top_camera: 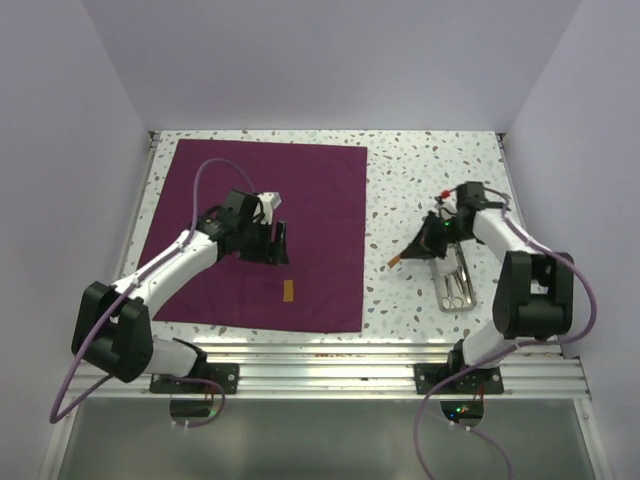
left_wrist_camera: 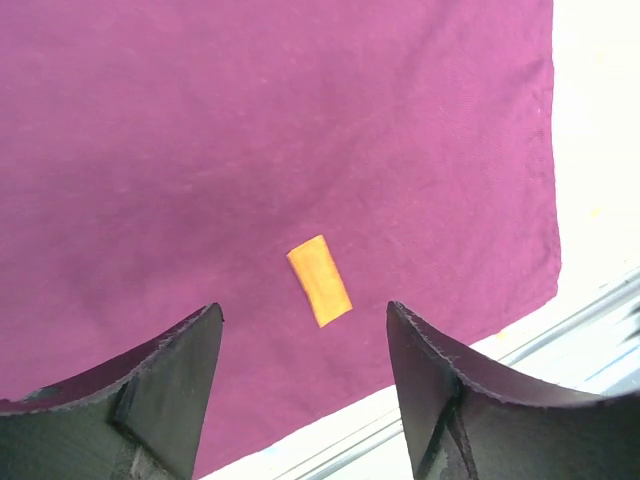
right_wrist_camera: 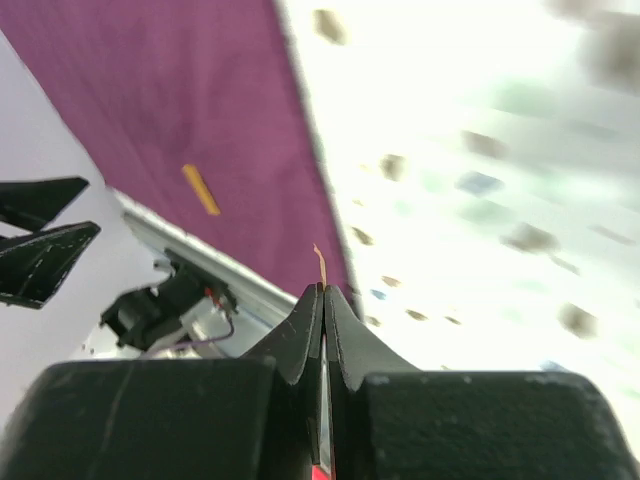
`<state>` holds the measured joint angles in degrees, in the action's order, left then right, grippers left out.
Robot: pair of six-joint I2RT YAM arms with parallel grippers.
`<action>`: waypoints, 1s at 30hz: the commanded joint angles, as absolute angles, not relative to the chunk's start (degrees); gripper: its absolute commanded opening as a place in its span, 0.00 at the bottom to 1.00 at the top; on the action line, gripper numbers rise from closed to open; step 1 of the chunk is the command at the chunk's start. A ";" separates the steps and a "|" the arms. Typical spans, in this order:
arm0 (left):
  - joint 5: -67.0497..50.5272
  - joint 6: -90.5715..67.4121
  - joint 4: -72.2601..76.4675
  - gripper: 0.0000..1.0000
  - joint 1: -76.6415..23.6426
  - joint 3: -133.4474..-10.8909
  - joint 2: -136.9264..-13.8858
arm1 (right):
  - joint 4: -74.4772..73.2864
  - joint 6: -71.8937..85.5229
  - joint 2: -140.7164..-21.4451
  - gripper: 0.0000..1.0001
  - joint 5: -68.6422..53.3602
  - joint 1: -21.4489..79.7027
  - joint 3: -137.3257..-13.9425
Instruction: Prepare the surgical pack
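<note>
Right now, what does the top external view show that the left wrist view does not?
Only top external: the metal tray on the speckled table, and the right claw by it, with an orange strip at its tip. Only left wrist: the left claw close up, fingers spread apart. Both: the purple cloth spread flat, and the small orange tag lying on it.

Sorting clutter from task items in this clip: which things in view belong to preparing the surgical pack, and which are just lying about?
Belongs to the job:
purple cloth, spread flat
orange tag lying on it
thin orange strip, pinched in the shut right pincer
metal tray holding instruments, probably
open left pincer, above the cloth

Just there:
speckled table
aluminium rail
</note>
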<state>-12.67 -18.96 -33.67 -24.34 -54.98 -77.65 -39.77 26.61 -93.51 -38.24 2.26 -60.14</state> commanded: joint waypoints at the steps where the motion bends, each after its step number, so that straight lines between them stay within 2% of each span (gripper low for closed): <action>1: -18.45 -20.66 -26.55 0.70 -24.26 -54.67 -80.49 | -48.16 16.09 -86.93 0.00 -36.48 -8.21 -55.64; 5: -19.60 -19.51 -26.19 0.68 -24.26 -56.69 -83.58 | -49.22 13.72 -85.26 0.00 -34.81 -15.19 -53.09; 12: -20.56 -18.28 -26.19 0.67 -24.17 -59.76 -86.65 | -52.38 9.76 -86.92 0.00 -28.22 -22.93 -55.98; 27: -20.31 -18.37 -28.21 0.67 -23.91 -60.47 -89.56 | -50.19 8.44 -93.43 0.00 -25.84 -29.00 -56.42; 30: -19.69 -18.89 -29.44 0.66 -23.91 -60.91 -90.52 | -50.45 8.79 -93.95 0.06 -24.96 -29.00 -56.95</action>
